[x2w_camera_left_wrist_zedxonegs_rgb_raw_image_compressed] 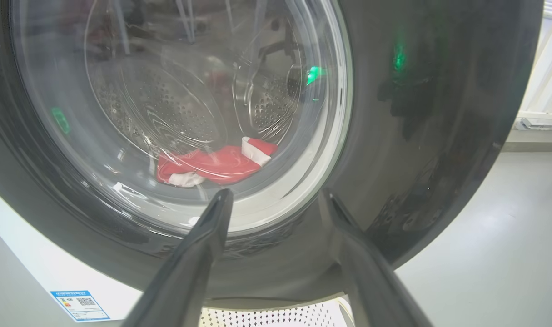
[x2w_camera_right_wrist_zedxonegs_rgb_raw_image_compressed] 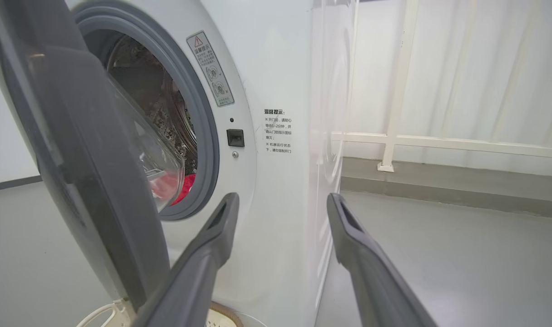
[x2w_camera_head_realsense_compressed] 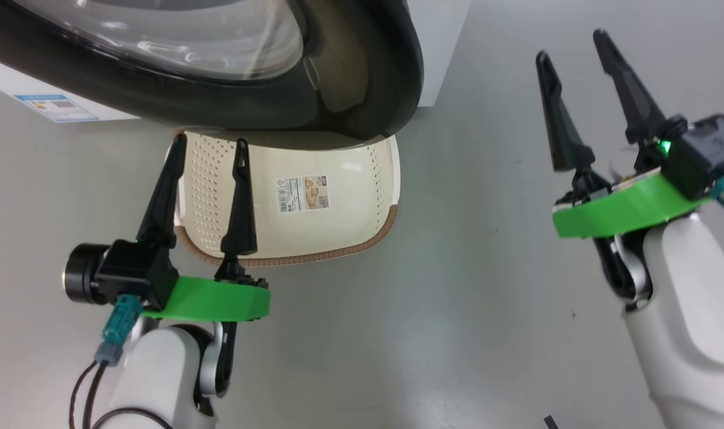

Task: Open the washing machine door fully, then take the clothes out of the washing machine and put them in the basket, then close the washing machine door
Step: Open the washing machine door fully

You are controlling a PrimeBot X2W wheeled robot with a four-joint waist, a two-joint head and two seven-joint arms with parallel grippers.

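Note:
The washing machine door (x2w_camera_head_realsense_compressed: 218,77), black-rimmed with a bulging glass centre, stands partly open over the far end of the basket (x2w_camera_head_realsense_compressed: 344,208). The basket is cream-white with a brown rim and holds nothing. Through the glass in the left wrist view, the red clothes (x2w_camera_left_wrist_zedxonegs_rgb_raw_image_compressed: 212,163) with white trim lie at the bottom of the steel drum. The right wrist view looks into the gap between the door (x2w_camera_right_wrist_zedxonegs_rgb_raw_image_compressed: 85,150) and the white washing machine (x2w_camera_right_wrist_zedxonegs_rgb_raw_image_compressed: 276,91), with a sliver of red clothes (x2w_camera_right_wrist_zedxonegs_rgb_raw_image_compressed: 185,188) behind the grey seal. My left gripper (x2w_camera_head_realsense_compressed: 210,143) is open above the basket's left side. My right gripper (x2w_camera_head_realsense_compressed: 570,44) is open, off to the right over the floor.
Grey floor (x2w_camera_head_realsense_compressed: 457,286) lies all around. A blue label sticker (x2w_camera_head_realsense_compressed: 55,107) sits on the machine's lower front. A white railing and curtain (x2w_camera_right_wrist_zedxonegs_rgb_raw_image_compressed: 439,91) stand behind the machine's right side.

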